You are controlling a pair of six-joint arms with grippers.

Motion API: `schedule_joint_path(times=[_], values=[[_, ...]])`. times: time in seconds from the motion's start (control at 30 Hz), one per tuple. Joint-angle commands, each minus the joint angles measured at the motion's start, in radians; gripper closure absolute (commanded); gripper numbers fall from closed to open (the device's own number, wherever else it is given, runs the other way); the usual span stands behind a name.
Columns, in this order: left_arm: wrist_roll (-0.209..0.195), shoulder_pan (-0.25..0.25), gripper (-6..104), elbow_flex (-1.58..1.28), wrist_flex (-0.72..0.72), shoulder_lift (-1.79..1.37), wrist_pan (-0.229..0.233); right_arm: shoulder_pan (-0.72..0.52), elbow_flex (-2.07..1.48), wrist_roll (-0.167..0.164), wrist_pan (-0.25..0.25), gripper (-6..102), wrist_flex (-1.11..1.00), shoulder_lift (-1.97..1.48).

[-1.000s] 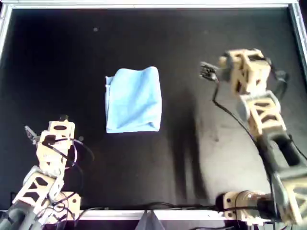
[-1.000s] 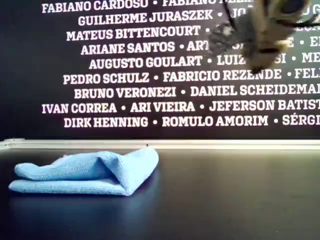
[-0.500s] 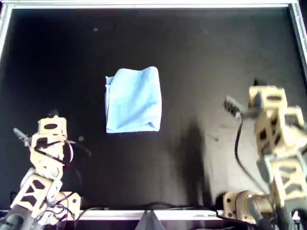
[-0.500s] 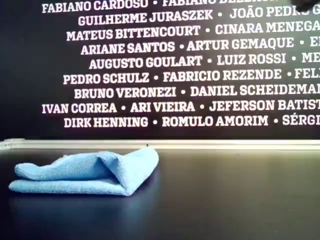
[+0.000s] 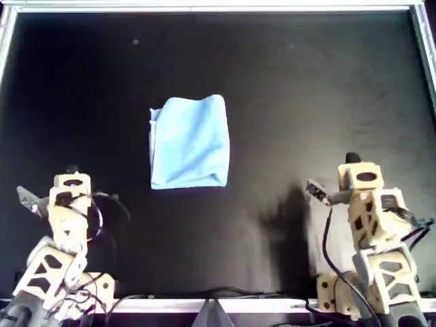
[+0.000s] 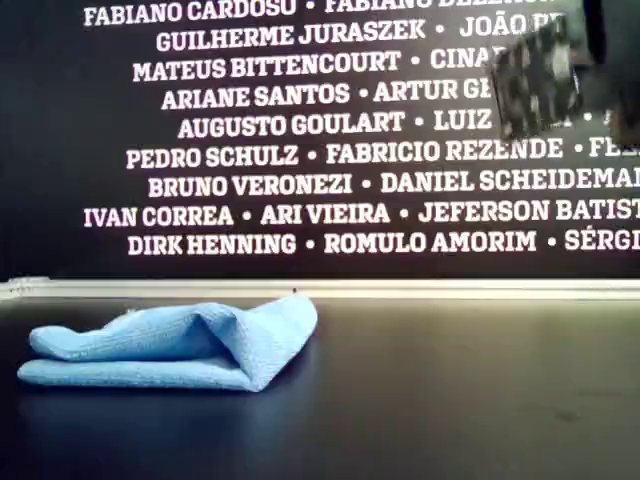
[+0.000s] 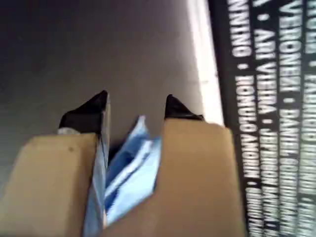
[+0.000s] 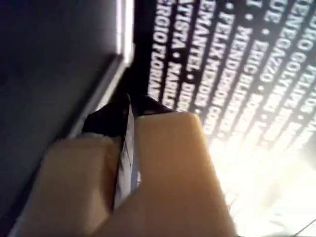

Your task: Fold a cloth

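My left arm is drawn back to the overhead view's lower left. My left gripper (image 5: 27, 197) is raised off the table (image 5: 306, 82), with its jaws apart and holding nothing. My right arm stands folded at the overhead view's lower right. On my right gripper (image 5: 317, 192) the dark tips look pressed together in the wrist view, and they too hold nothing. Both grippers are well apart from the cloth (image 5: 189, 142).

The table is matte black with a pale rail (image 6: 400, 289) along its far edge. Behind the rail is a dark wall (image 6: 300, 180) printed with white names.

There is one cloth and there are two arms. The cloth lies folded on the table, left of centre in the overhead view, with its layers open toward the exterior view's left.
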State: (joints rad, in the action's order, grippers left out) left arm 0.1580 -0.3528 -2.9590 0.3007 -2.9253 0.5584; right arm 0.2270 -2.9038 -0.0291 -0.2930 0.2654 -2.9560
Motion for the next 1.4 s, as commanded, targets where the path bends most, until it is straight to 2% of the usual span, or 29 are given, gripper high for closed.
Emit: schedule_joint_path(times=[0.0, 0.13, 0.23, 0.4, 0.5, 0.57, 0.7, 0.73, 0.8, 0.9, 1.0, 1.03, 1.1, 1.23, 1.27, 1.37], values=[[-0.026, 0.008, 59, 0.106, 0.083, -0.02, 0.002, -0.008, 0.012, 0.006, -0.011, 94, -0.017, -0.026], [-0.114, 0.002, 59, 0.11, 0.173, -0.02, -0.002, -0.008, 0.009, 0.006, -0.011, 94, -0.002, -0.018], [-0.155, -0.023, 59, 0.097, 0.249, -0.02, -0.025, -0.008, 0.009, 0.008, -0.011, 94, 0.077, -0.017], [-0.19, -0.023, 59, 0.098, 0.347, -0.023, -0.06, -0.008, 0.009, 0.008, -0.011, 93, 0.198, -0.029], [-0.192, -0.023, 59, 0.101, 0.387, -0.023, -0.06, -0.035, -0.02, 0.009, -0.011, 93, 0.221, -0.038], [-0.192, -0.023, 59, 0.092, 0.413, -0.025, -0.06, -0.051, -0.04, 0.009, 0.008, 93, 0.225, -0.067], [-0.195, -0.018, 58, 0.087, 0.497, -0.075, -0.06, -0.038, -0.126, 0.009, 0.008, 92, 0.232, -0.14], [-0.204, -0.012, 58, 0.087, 0.523, -0.091, -0.06, -0.037, -0.133, 0.009, 0.008, 92, 0.245, -0.15], [-0.249, -0.012, 58, 0.087, 0.568, -0.112, -0.06, -0.037, -0.129, 0.012, 0.008, 92, 0.291, -0.153], [-0.325, -0.014, 57, 0.087, 0.611, -0.13, -0.06, -0.032, -0.127, 0.051, 0.011, 92, 0.333, -0.153], [-0.347, -0.017, 59, 0.087, 0.663, -0.137, -0.06, 0.003, -0.127, 0.115, 0.006, 93, 0.347, -0.153], [-0.347, -0.017, 59, 0.087, 0.68, -0.146, -0.057, 0.028, -0.127, 0.133, -0.009, 93, 0.368, -0.156], [-0.351, -0.02, 59, 0.089, 0.701, -0.152, -0.044, 0.057, -0.124, 0.161, -0.009, 92, 0.448, -0.161], [-0.353, -0.023, 59, 0.087, 0.703, -0.152, -0.043, 0.063, -0.121, 0.173, -0.011, 92, 0.561, -0.163], [-0.351, -0.023, 59, 0.087, 0.701, -0.152, -0.043, 0.063, -0.124, 0.161, -0.011, 92, 0.569, -0.163], [-0.344, -0.023, 59, 0.087, 0.699, -0.15, -0.054, 0.063, -0.129, 0.158, -0.009, 92, 0.569, -0.161]])
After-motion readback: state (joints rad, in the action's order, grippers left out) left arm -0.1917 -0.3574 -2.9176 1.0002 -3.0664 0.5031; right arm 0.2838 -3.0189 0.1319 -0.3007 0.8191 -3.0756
